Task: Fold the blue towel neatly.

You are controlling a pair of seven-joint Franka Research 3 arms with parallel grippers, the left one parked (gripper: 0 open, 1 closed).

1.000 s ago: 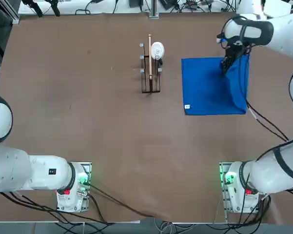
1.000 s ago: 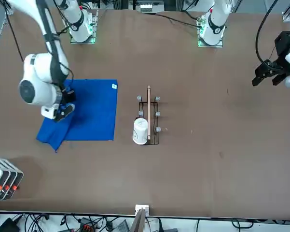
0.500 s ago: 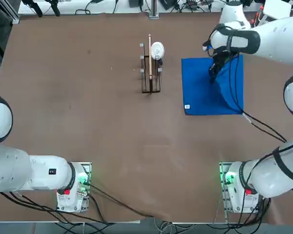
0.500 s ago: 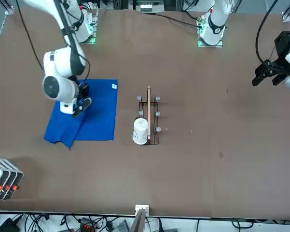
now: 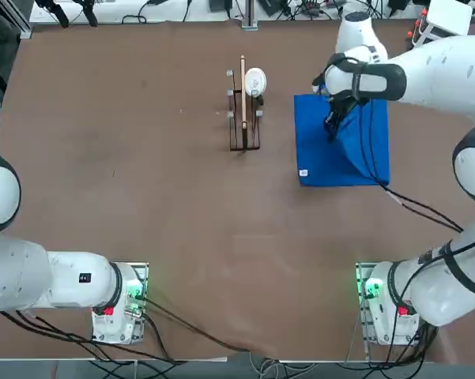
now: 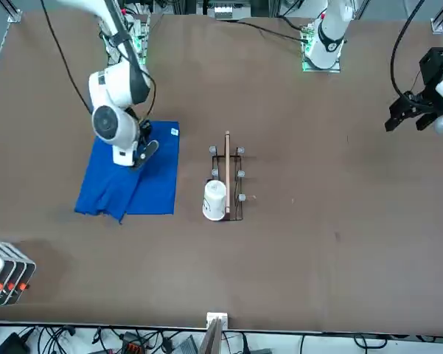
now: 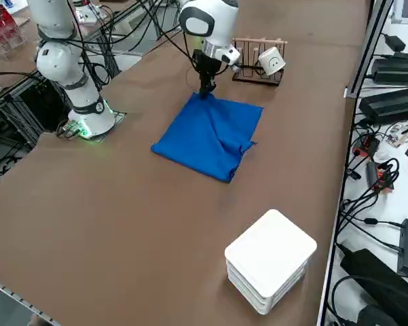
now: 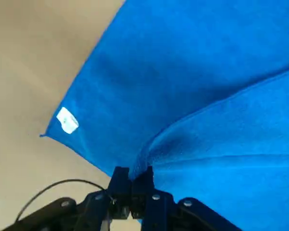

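Blue towel [image 5: 340, 150] edge pinched in the right claw [image 5: 330, 126] above the table [image 5: 142, 197]

We read no text, brand or number anywhere. The white tag [image 8: 67, 120] on the blue towel [image 8: 197, 82] looks blank to us, and no print shows on the white box stack [image 7: 270, 261].

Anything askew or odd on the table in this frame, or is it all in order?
Only the blue towel looks uneven: the right gripper, shut on a pinched edge, holds it lifted across the cloth, so it drapes in a loose ridge and bunches at one corner. The mug lies on its side on the rack.
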